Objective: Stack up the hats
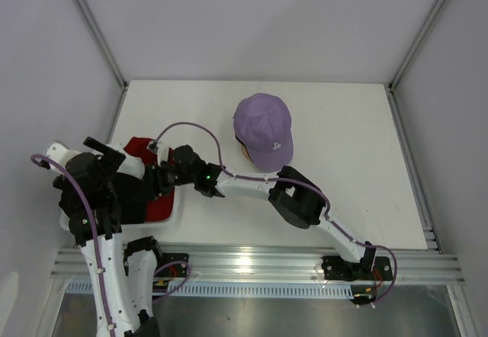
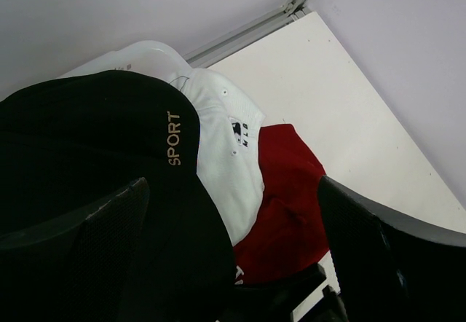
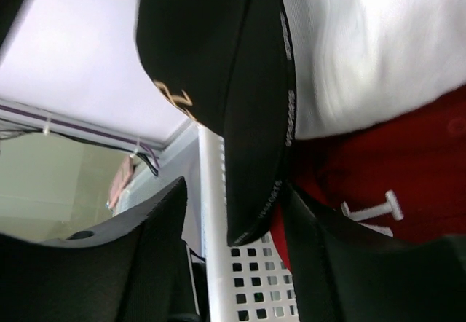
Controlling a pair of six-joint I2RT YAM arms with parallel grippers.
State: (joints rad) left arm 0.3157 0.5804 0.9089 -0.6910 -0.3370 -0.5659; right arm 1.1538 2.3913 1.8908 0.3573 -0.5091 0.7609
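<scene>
A lavender hat [image 1: 263, 127] sits on a wooden stand at the table's middle. In the white basket [image 1: 177, 206] at the left lie a red hat, a white hat and a black hat marked SPORT. My right gripper [image 3: 234, 191] reaches into the basket, open, with the edge of the black hat [image 3: 240, 81] between its fingers; the hat lies against the right-hand finger and a gap shows at the other. My left gripper [image 2: 231, 191] hangs wide open just above the pile, touching nothing.
The basket's mesh wall [image 3: 218, 264] stands right beside my right fingers. Both arms crowd over the basket at the table's left edge. The wooden stand [image 1: 244, 154] shows under the lavender hat. Grey walls close the table on three sides.
</scene>
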